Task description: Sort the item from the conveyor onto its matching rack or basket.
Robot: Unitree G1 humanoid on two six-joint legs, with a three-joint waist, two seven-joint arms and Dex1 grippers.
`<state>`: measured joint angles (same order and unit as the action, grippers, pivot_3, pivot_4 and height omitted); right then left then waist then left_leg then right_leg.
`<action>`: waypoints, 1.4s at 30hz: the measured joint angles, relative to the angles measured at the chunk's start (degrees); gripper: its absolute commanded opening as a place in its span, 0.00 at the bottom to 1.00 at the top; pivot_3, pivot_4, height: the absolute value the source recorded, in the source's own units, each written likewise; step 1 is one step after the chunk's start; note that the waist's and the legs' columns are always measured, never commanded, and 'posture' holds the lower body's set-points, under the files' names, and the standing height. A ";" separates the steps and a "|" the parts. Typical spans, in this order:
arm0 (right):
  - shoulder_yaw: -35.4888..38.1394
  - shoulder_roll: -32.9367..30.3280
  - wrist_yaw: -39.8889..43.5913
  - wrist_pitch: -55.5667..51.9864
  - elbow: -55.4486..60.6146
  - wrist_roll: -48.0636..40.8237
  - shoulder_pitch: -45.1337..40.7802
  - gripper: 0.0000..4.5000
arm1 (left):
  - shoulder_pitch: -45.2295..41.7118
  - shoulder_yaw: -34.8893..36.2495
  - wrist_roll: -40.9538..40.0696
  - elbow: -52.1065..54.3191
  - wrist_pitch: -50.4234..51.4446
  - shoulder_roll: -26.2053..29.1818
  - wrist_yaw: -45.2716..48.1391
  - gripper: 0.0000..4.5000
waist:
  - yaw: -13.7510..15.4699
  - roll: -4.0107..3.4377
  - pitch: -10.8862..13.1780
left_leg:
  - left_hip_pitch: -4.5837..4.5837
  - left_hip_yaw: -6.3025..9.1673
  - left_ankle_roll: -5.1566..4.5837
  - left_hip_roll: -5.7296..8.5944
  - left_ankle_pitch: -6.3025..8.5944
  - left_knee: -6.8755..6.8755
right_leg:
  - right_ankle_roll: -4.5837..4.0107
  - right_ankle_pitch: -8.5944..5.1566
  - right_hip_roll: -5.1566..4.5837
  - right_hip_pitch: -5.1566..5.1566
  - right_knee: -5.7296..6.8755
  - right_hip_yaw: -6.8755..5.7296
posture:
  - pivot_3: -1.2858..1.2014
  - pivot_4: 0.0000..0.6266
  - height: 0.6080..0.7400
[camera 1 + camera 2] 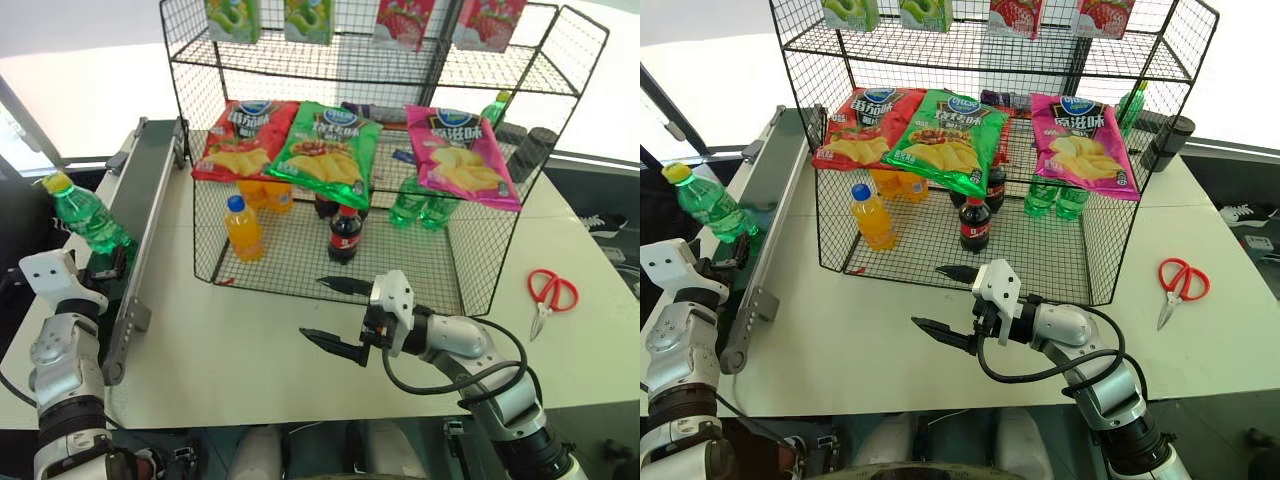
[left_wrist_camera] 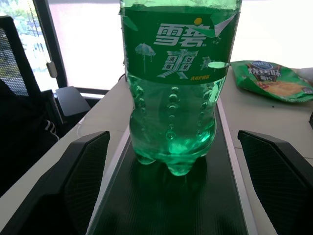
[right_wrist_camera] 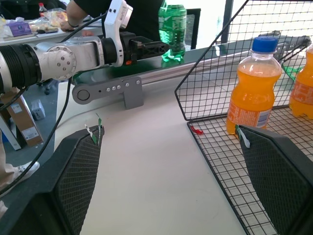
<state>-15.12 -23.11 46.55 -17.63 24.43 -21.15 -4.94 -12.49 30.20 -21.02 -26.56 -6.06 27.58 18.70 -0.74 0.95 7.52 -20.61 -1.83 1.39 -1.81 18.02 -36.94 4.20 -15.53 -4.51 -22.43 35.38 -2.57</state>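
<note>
The item, a green bottle (image 1: 88,216) with a yellow cap, stands upright on the middle of the conveyor (image 1: 150,185), a dark-green belt along the table's left side. My left gripper (image 1: 108,263) is level at the bottle's base and open. In the left wrist view the bottle (image 2: 173,112) stands just beyond the fingertips (image 2: 90,147), untouched. My right gripper (image 1: 312,307) hovers open and empty over the table in front of the rack (image 1: 420,255), a black wire-mesh shelf unit, and points left.
The rack's floor holds orange juice bottles (image 1: 243,228), cola bottles (image 1: 344,236) and green bottles (image 1: 410,205), with crisp bags (image 1: 325,150) hung above. Red scissors (image 1: 550,293) lie on the table at the right. A person (image 3: 85,12) stands beyond the conveyor.
</note>
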 measured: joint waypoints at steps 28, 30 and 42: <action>2.13 -0.59 -0.08 1.07 -0.92 -0.34 -0.14 1.00 | 6.24 -3.23 -5.45 19.74 6.45 1.60 7.13 0.61 | 0.02 0.12 -0.01 | -0.70 0.08 0.05 0.08 -0.02 -0.08 | -0.03 0.02 -0.13 -0.47 -0.14 -0.09 | 0.52 0.24 1.00; 2.84 -0.85 -0.06 1.06 -1.27 -0.39 -0.68 1.00 | 7.38 -5.48 -6.42 26.13 8.43 2.46 9.74 0.61 | -0.04 0.05 0.03 | -0.70 0.07 0.05 0.13 -0.02 -0.07 | -0.04 0.01 -0.18 -0.45 -0.18 -0.08 | 0.52 0.24 1.00; 3.70 0.09 -1.75 -0.99 -0.98 -2.21 -3.17 1.00 | 10.59 -29.93 -4.30 39.71 13.09 2.91 29.52 0.61 | 0.15 -0.22 0.18 | -0.68 0.12 0.01 0.16 -0.03 -0.17 | -0.22 -0.09 -0.14 -0.35 -0.16 -0.17 | 0.52 0.24 1.00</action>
<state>-11.43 -23.02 44.80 -18.63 23.45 -23.36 -8.11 -1.90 0.27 -25.32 13.16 7.03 30.49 48.22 -0.59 0.73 7.70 -21.29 -1.71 1.40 -1.65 17.99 -37.11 3.98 -15.62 -4.65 -22.79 35.22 -2.73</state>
